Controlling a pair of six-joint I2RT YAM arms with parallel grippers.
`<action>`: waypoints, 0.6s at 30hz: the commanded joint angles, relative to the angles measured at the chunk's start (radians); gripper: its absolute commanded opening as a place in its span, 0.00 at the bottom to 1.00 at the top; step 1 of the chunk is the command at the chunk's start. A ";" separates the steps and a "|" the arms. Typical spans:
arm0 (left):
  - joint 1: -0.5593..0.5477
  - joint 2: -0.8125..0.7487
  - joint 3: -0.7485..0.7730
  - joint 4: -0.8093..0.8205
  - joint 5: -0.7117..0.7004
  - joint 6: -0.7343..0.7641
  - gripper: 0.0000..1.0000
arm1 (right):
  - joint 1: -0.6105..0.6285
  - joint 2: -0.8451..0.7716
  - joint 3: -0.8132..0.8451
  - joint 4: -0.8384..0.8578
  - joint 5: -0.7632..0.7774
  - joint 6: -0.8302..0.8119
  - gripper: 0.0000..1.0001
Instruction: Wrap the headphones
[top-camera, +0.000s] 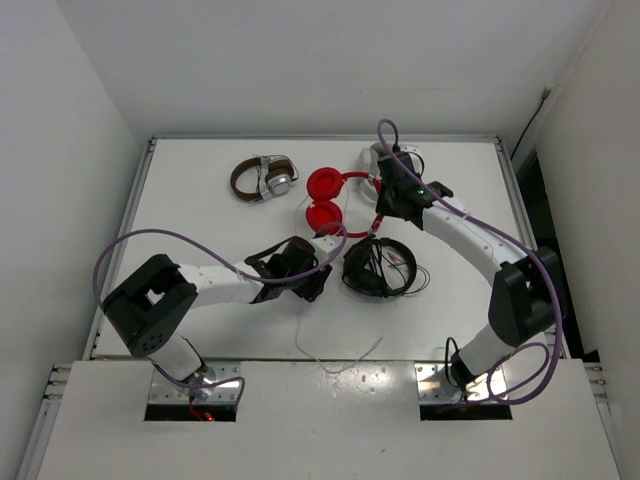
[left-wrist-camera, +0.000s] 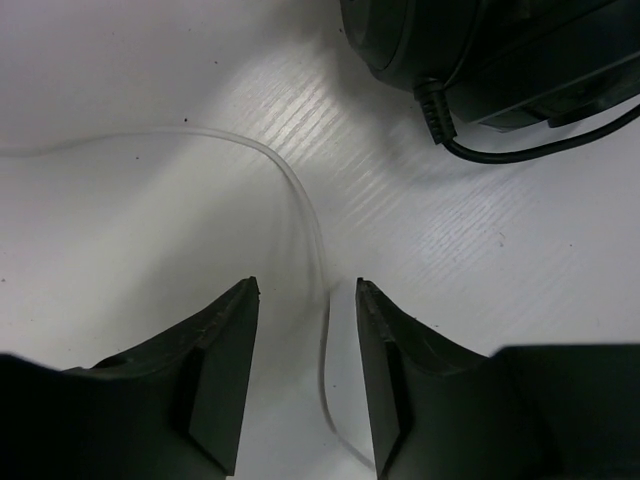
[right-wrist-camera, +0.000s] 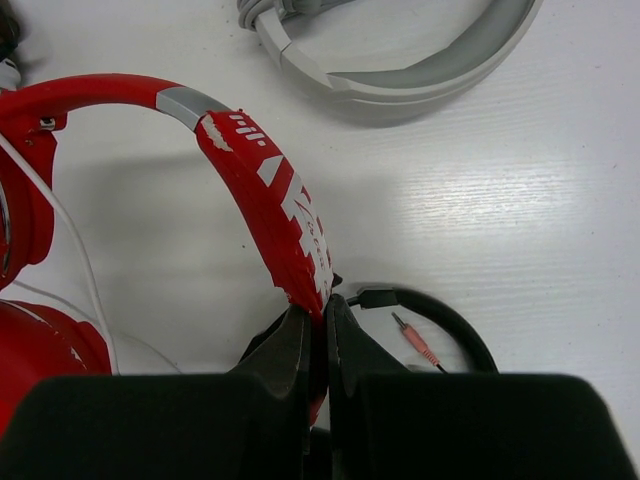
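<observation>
The red headphones (top-camera: 325, 198) are held up over the middle back of the table, two round cups on the left and the headband arching right. My right gripper (right-wrist-camera: 322, 308) is shut on the red headband (right-wrist-camera: 265, 185); in the top view it (top-camera: 383, 215) sits at the band's right end. The thin white cable (left-wrist-camera: 300, 205) runs from the cups down over the table (top-camera: 200, 210) to the front edge (top-camera: 340, 362). My left gripper (left-wrist-camera: 305, 300) is open, low over the table, with the cable lying between its fingers. In the top view it (top-camera: 312, 272) is just below the red cups.
Black headphones (top-camera: 378, 266) with a black cable lie right of my left gripper and show in the left wrist view (left-wrist-camera: 480, 50). Brown-and-silver headphones (top-camera: 262, 178) lie at the back left. White-grey headphones (right-wrist-camera: 400, 60) lie at the back right. A pink jack plug (right-wrist-camera: 415, 340) lies by my right gripper.
</observation>
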 joint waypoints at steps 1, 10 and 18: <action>-0.012 0.007 0.032 0.042 -0.017 0.022 0.48 | -0.002 -0.035 0.004 0.085 -0.025 0.042 0.00; -0.044 0.025 0.043 0.042 0.013 0.052 0.08 | -0.013 -0.023 0.022 0.072 -0.025 0.083 0.00; -0.171 -0.122 0.057 -0.114 0.079 0.194 0.00 | -0.048 0.020 0.090 0.010 -0.008 0.158 0.00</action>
